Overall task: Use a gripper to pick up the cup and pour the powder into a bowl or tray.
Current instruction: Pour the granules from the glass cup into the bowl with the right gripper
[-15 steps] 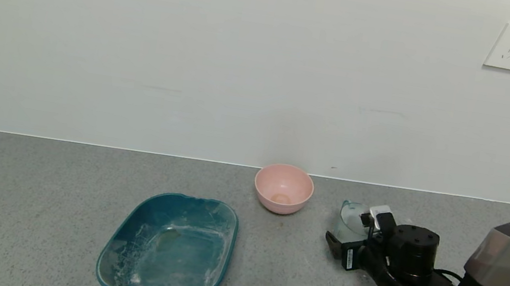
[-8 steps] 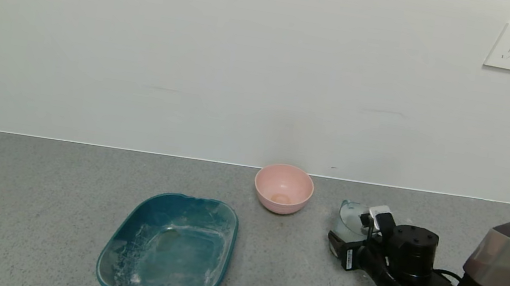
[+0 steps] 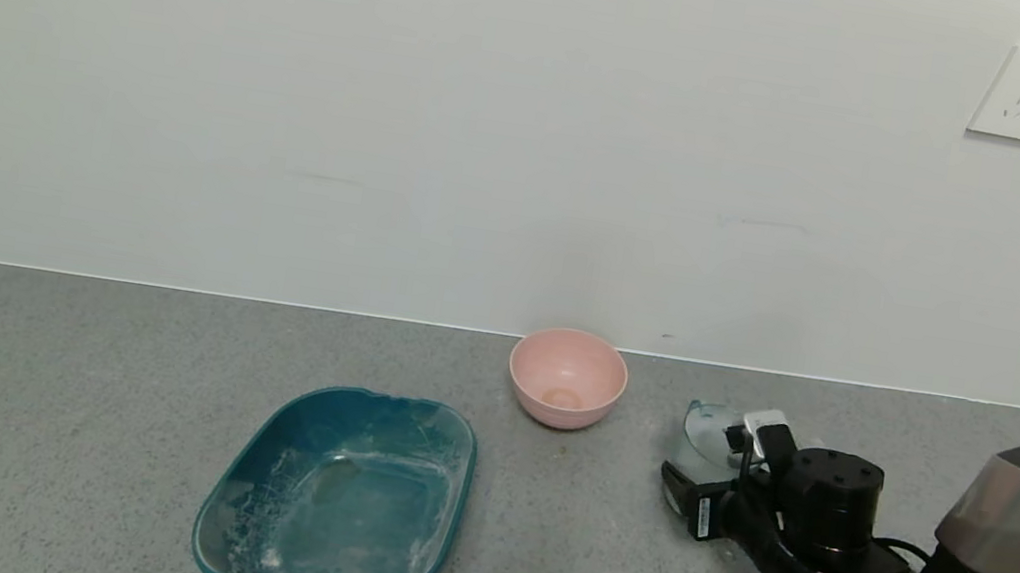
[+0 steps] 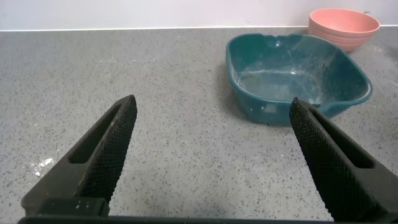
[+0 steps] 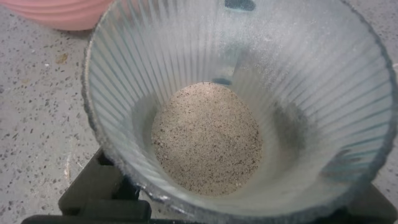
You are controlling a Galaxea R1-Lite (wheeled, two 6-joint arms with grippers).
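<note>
The right gripper [image 3: 702, 457] sits low on the worktop [image 3: 45, 419] at about 4 o'clock from the pink bowl [image 3: 566, 377], with the cup [image 3: 708, 435] standing upright between its jaws. One white-labelled black finger shows on the near side of the cup and another on the far side; whether they already press the ribbed wall or only bracket it, I cannot tell. In the right wrist view the cup [image 5: 239, 106] fills the picture, with a shallow disc of powder [image 5: 207, 138] on its floor and a strip of the bowl [image 5: 59, 12] just past its rim.

The step in hand looks like securing the grasp. It would go best with the squeeze placed low on the ribs, where the wall is stiffest, and a straight lift before any tilt. The pour lip probably wants to face the bowl, toward 10 o'clock.

The left gripper [image 4: 211, 155] hovers with jaws spread wide, well apart from the cup, facing the teal tray [image 4: 298, 74].
</note>
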